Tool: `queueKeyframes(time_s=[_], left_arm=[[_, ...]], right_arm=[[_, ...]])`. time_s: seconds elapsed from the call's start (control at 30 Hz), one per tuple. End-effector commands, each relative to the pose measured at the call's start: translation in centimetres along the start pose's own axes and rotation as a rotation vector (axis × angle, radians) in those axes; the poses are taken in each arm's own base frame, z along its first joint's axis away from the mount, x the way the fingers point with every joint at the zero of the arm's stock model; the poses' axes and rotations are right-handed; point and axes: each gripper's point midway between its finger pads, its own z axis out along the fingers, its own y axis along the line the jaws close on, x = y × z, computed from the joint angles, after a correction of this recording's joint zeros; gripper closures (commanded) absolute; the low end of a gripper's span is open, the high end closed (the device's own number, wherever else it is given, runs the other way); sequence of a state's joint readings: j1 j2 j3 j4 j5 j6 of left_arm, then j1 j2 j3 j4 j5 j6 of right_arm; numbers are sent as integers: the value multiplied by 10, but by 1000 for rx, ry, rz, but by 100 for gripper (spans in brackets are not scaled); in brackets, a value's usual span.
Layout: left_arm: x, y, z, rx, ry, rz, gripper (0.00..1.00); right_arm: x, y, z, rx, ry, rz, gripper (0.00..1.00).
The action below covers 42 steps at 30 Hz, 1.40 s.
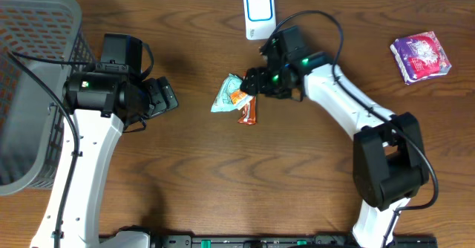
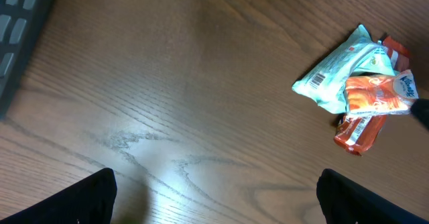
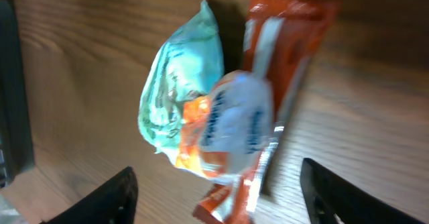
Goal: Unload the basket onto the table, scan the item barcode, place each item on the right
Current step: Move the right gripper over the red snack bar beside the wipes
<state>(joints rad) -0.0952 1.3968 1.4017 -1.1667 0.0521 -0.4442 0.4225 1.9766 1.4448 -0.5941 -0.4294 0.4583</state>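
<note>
Overhead shows three small packets heaped mid-table: one teal packet (image 1: 223, 93), one orange-and-white pouch (image 1: 238, 98) lying on top, and one red-orange bar wrapper (image 1: 249, 113) partly under them. One white scanner (image 1: 258, 14) with a blue face stands at the far edge, well apart from the heap. One purple pack (image 1: 421, 56) lies far right, and one grey basket (image 1: 30, 92) is cut off at the left. The right gripper (image 1: 251, 81) hangs over the heap, its fingers (image 3: 114, 197) spread wide on either side and clasping nothing. The left gripper (image 1: 165, 96) is released and empty over bare wood (image 2: 167, 103). A barcode shows on the teal packet from the left wrist. The right wrist view is blurred, so the print there is unreadable.
</note>
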Motion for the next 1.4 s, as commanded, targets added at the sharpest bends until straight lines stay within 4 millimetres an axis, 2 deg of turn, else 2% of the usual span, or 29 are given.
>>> queueKeyframes(time_s=[0.0,0.2,0.6,0.9,1.07,1.23,1.37], left_arm=[[0,4,-1,-12,-6,1,5],[0,4,-1,-12,-6,1,5],[0,4,-1,-12,-6,1,5],[0,4,-1,-12,-6,1,5],[0,4,-1,-12,-6,1,5],[-1,4,-1,-11,-7,1,5],[0,4,-1,-12,-6,1,5]], right_arm=[[11,-1,13,17,13,73,30],[17,4,21,45,-1,39,34],[12,20,27,53,-57,-23,36],[14,33,33,54,-77,-64,35],[16,33,35,91,-92,-80,33],[9,31,31,102,-110,-147,24],[-7,27,12,115,-125,-118,23]])
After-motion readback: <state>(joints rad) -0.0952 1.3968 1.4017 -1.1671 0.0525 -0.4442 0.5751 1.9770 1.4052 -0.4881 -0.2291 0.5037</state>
